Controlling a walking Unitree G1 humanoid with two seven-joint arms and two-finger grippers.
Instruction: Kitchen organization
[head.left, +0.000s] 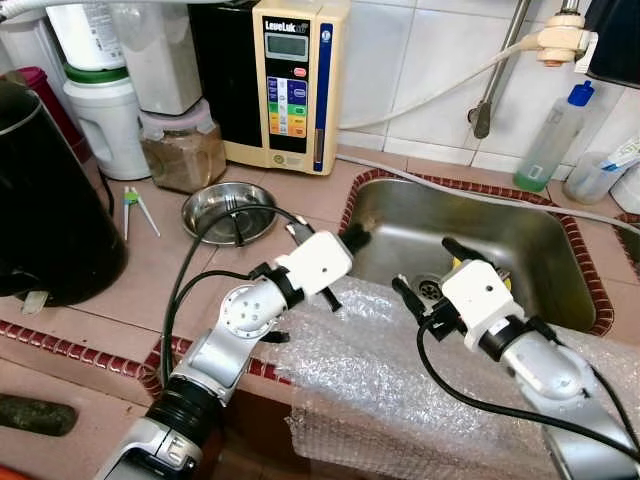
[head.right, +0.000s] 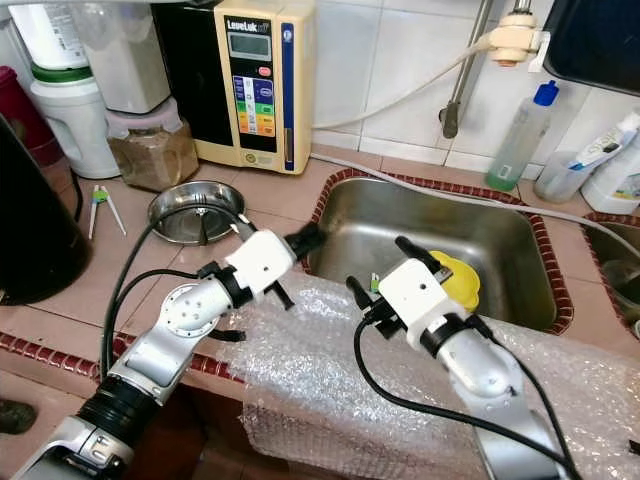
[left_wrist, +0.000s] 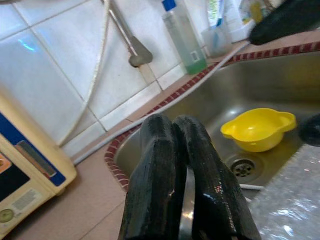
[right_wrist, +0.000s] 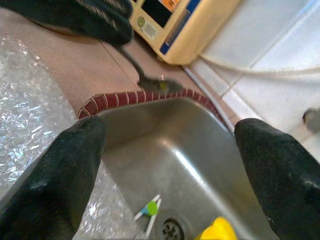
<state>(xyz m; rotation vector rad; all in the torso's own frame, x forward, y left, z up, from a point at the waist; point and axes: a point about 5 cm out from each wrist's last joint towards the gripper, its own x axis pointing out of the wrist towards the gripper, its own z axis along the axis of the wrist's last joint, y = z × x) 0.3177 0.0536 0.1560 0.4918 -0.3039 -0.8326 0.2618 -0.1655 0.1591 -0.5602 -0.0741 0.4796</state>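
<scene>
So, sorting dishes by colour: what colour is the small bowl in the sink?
Yellow plastic bowl, clearest in the left wrist view.

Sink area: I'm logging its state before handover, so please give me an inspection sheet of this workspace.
Surface: tiled counter, with bubble wrap draped over its front edge.
Job's things: yellow bowl and small green-and-white utensil in the sink.
Clutter: steel dish, jar, water machine.
Grippers: left gripper shut on a spoon at the sink's left rim; right gripper open above the sink.
Cables: black cables along both arms; hose behind the sink.
Surroundings: tiled wall, soap bottle.
</scene>
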